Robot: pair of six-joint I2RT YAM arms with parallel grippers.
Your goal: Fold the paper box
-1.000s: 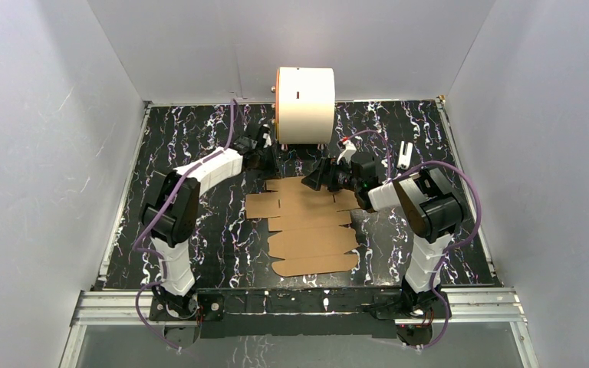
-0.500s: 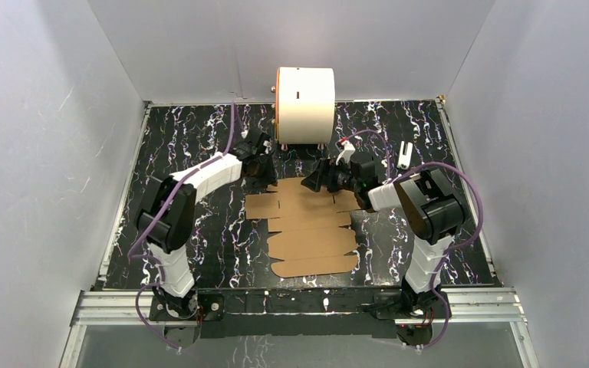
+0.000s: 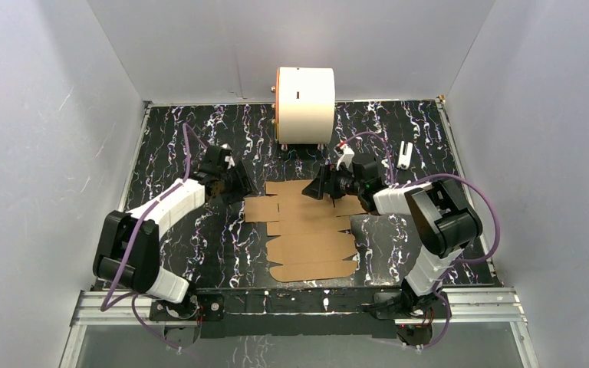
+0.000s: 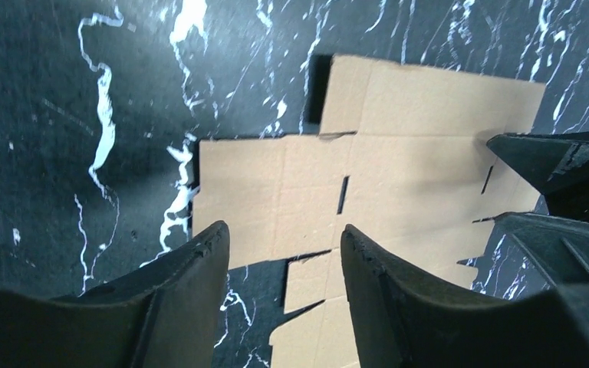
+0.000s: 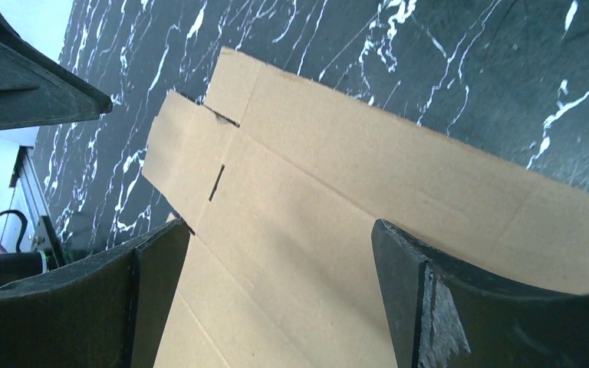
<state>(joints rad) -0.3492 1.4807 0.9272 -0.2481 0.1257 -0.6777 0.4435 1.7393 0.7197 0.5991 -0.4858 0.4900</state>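
Observation:
The paper box (image 3: pixel 307 230) is a flat brown die-cut sheet with flaps and slots, lying in the middle of the black marbled table. My left gripper (image 3: pixel 239 188) hovers at the sheet's far left corner, open with nothing between its fingers. In the left wrist view my left gripper (image 4: pixel 284 228) looks down on the paper box (image 4: pixel 399 153). My right gripper (image 3: pixel 316 188) stands open low over the sheet's far edge. In the right wrist view my right gripper (image 5: pixel 280 226) straddles the paper box (image 5: pixel 337 176) without holding it.
A large white cylinder with an orange rim (image 3: pixel 305 105) stands at the back centre, just beyond the sheet. A small white object (image 3: pixel 404 155) lies at the back right. Grey walls close in the table on three sides.
My left arm has swung left and nearer, away from the cylinder to the sheet's far left corner, and its jaws have opened. The right gripper has barely moved.

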